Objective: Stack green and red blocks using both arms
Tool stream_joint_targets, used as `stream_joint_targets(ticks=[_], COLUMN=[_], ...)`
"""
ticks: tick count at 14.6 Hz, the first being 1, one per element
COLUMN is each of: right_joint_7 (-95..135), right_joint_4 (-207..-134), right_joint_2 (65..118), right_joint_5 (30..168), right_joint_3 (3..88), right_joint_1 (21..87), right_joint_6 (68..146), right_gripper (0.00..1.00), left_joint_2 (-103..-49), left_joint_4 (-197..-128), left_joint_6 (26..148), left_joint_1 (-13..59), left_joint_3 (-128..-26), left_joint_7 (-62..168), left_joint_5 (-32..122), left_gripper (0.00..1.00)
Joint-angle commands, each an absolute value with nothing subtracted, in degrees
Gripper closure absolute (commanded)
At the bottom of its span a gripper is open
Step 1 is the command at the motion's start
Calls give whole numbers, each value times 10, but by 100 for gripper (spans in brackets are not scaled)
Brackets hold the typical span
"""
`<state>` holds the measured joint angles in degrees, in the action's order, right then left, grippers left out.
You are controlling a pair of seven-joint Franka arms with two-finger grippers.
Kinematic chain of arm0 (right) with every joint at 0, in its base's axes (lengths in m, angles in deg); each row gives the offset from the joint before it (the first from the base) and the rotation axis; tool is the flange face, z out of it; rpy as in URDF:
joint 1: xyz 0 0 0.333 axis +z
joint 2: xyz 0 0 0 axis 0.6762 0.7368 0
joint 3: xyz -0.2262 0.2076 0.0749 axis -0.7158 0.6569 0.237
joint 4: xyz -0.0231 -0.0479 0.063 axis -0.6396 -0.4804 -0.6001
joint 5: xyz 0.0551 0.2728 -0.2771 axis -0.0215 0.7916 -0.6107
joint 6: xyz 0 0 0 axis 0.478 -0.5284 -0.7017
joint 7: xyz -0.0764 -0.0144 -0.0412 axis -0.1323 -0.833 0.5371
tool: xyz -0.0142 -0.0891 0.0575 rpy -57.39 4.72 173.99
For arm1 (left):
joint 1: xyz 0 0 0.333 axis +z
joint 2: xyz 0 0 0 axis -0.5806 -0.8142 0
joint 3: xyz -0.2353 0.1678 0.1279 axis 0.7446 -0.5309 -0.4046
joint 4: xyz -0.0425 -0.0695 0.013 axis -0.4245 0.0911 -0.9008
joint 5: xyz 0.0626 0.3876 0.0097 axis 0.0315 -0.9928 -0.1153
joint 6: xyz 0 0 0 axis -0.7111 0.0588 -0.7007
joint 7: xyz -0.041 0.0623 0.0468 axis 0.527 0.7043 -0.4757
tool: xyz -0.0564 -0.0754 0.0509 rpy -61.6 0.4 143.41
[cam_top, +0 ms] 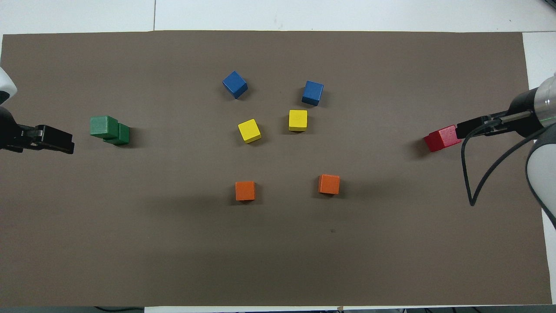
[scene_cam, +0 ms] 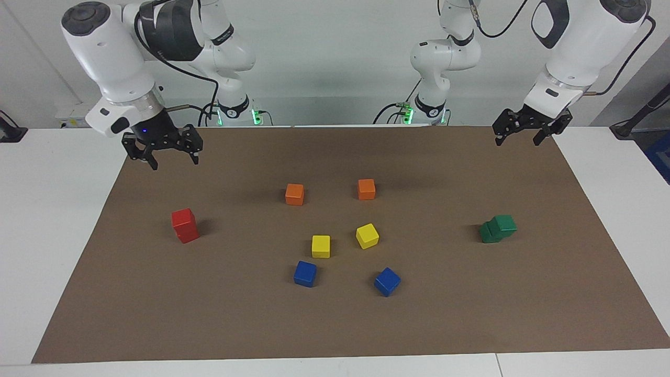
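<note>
While both grippers are raised, the red blocks (scene_cam: 185,225) are seen stacked squarely, one on the other, toward the right arm's end of the brown mat (scene_cam: 335,324), with bare mat all round them. The green blocks (scene_cam: 498,229) are stacked askew at the left arm's end, the upper cube offset so that it overhangs the lower. All four are matte cubes with crisp edges. The right gripper (scene_cam: 162,147) is held over the right arm's end of the mat, its fingers spread wide and empty. The left gripper (scene_cam: 525,128) is held over the left arm's end of the mat, likewise wide open with nothing between the fingers. Between the two stacks, two orange cubes (scene_cam: 294,194) lie nearest the robots, two yellow cubes (scene_cam: 321,246) farther out, and two blue cubes (scene_cam: 305,274) farthest. Wide strips of bare mat are left along its edges, and white table (scene_cam: 47,220) borders it.
</note>
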<state>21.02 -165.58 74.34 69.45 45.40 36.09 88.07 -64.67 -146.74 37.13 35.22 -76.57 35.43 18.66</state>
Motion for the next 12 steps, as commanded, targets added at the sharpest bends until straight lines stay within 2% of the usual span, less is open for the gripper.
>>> stream_joint_targets(ticks=[1, 2, 4, 5, 8, 12], right_joint_7=[219, 222, 237, 243, 243, 243], right_joint_4=[-1655, -1657, -1660, -1662, -1665, -1662], right_joint_2=[719, 707, 702, 701, 701, 695], right_joint_5=[704, 703, 702, 702, 697, 690], right_joint_3=[462, 459, 400, 388, 388, 385], right_joint_1=[357, 362, 426, 436, 433, 425], right_joint_6=[851, 845, 836, 835, 827, 774], right_gripper=[0, 0, 0, 0, 0, 0], left_joint_2=[-637, -637, -637, -638, -637, -637], left_joint_4=[-1475, -1475, -1475, -1475, -1475, -1475], left_joint_6=[371, 371, 371, 371, 371, 371], left_joint_1=[354, 354, 354, 354, 354, 354], left_joint_3=[-765, -765, -765, -765, -765, -765], left_joint_7=[358, 358, 358, 358, 358, 358], left_joint_5=[177, 177, 177, 177, 177, 177], left_gripper=[0, 0, 0, 0, 0, 0])
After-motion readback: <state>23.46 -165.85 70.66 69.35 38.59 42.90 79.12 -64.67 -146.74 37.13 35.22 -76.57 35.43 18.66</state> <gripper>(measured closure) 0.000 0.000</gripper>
